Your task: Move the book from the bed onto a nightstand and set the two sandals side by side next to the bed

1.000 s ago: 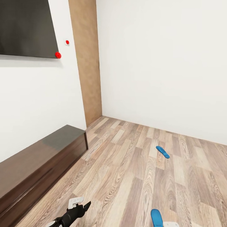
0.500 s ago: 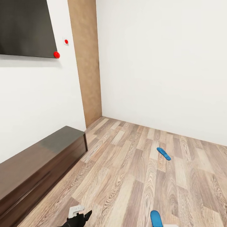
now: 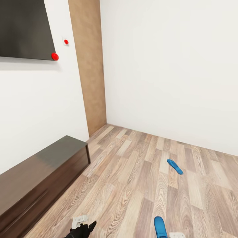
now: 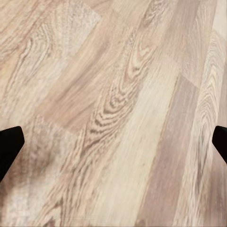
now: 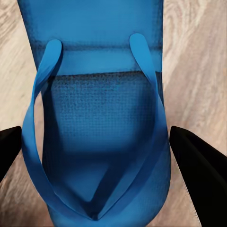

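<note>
- Corner of a white-walled room with a wood-plank floor (image 3: 132, 185).
- Low dark brown cabinet (image 3: 36, 178) along the left wall, glossy on top; dark flat screen (image 3: 21, 29) mounted above it, with a red dot (image 3: 55, 56) at its lower corner and a smaller one (image 3: 66, 41) just beside on the wall.
- Tan wooden panel (image 3: 89, 66) running up the wall in the corner.
- One blue sandal (image 3: 174, 166) lying flat on the floor toward the far wall, well apart from the cabinet.
- Second sandal (image 3: 160, 227) at the lower edge of the head view, in front of the right arm; seen close in the right wrist view (image 5: 97, 123), straps up, sitting between the two dark fingers (image 5: 198, 165) of the right claw (image 5: 97, 156).
- Right claw spread wide around that sandal; whether the fingers touch it cannot be told.
- Left claw (image 4: 113, 142) released, fingers (image 4: 9, 146) wide apart over bare planks, nothing between them; also visible low in the head view (image 3: 84, 228).
</note>
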